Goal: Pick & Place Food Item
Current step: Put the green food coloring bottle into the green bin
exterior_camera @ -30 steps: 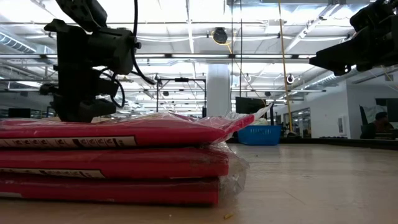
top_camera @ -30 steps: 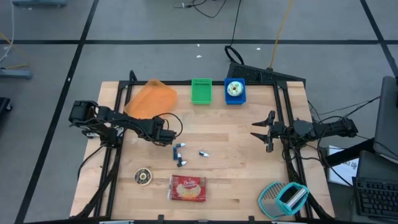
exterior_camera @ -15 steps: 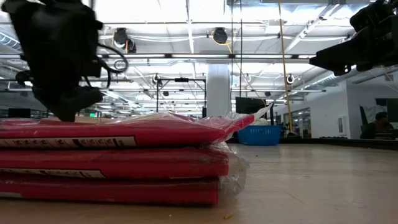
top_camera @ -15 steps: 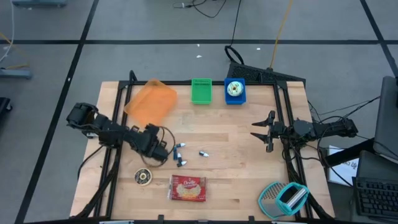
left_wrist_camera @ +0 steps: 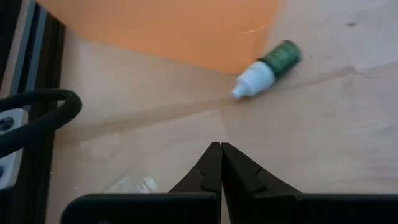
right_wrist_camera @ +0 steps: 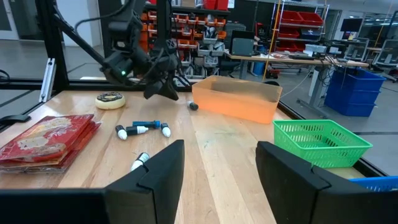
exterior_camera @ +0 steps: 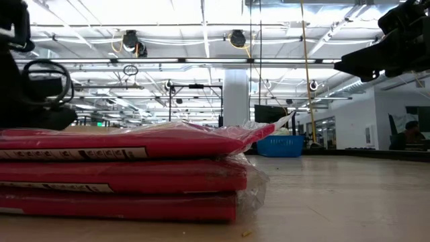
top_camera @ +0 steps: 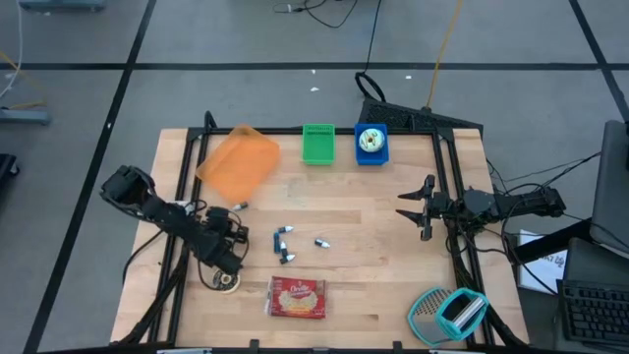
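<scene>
A red food packet (top_camera: 297, 298) lies flat near the table's near edge and fills the front of the low view (exterior_camera: 121, 175). A round brown food item (top_camera: 226, 280) lies to its left. My left gripper (left_wrist_camera: 221, 163) is shut on nothing and hovers over bare wood (top_camera: 234, 231), slanting down. It stands between the round item and a small green bottle with a white cap (left_wrist_camera: 264, 68). My right gripper (right_wrist_camera: 221, 168) waits open at the table's right side (top_camera: 411, 208), level and clear of everything.
An orange tray (top_camera: 239, 159), a green basket (top_camera: 317, 144) and a blue box (top_camera: 371, 144) stand along the far edge. Small blue-and-white pieces (top_camera: 283, 244) and another small piece (top_camera: 321, 242) lie mid-table. A teal-and-white tool (top_camera: 452, 313) sits at the near right corner.
My left gripper has swung from beside the orange tray toward the table's near edge and then back toward the left, sinking lower and rolling as it went. The small green bottle now shows uncovered beside the tray where the arm stood.
</scene>
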You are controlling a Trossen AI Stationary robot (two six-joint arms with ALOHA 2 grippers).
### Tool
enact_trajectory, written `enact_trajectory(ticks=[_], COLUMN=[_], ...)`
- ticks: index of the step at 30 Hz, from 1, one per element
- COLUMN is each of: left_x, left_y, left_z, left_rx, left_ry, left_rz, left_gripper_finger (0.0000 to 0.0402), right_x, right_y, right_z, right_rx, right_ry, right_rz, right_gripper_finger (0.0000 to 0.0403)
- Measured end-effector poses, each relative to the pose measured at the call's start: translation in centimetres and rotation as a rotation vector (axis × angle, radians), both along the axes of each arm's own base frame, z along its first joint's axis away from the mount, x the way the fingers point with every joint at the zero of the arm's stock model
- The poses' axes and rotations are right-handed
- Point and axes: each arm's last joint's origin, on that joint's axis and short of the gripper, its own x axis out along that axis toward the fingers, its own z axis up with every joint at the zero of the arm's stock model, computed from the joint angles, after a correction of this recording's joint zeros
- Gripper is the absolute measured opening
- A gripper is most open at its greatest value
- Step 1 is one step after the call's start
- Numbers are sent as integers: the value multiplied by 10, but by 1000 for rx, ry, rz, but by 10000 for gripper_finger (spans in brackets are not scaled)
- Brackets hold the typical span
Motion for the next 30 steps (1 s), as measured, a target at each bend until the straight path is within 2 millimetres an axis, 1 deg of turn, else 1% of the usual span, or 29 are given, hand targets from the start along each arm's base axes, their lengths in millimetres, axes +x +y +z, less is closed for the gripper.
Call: enact_trajectory(ticks=[5, 9, 13, 17, 19, 21, 23, 30], left_x=[-2, 0, 10, 25, 34, 38, 35, 13], left_y=[9, 13, 12, 5, 0, -2, 0, 1], left_z=[-14, -20, -20, -22, -21, -19, -18, -18], left_rx=[12, 50, 91, 102, 100, 109, 119, 56], left_ry=[-51, -71, -79, -42, -66, -99, -92, -65], left_rz=[-66, -137, -255, -478, -557, -548, -522, -332], left_gripper_finger=[1, 1, 1, 1, 1, 1, 1, 1], right_x=[0, 0, 0, 0, 0, 0, 0, 0], right_y=[0, 0, 0, 0, 0, 0, 0, 0], right_z=[0, 0, 0, 0, 0, 0, 0, 0], right_rx=[0, 0, 0, 0, 0, 0, 0, 0], right_ry=[0, 0, 0, 0, 0, 0, 0, 0], right_rz=[0, 0, 0, 0, 0, 0, 0, 0], right_gripper_finger=[187, 187, 187, 187, 187, 187, 187, 187])
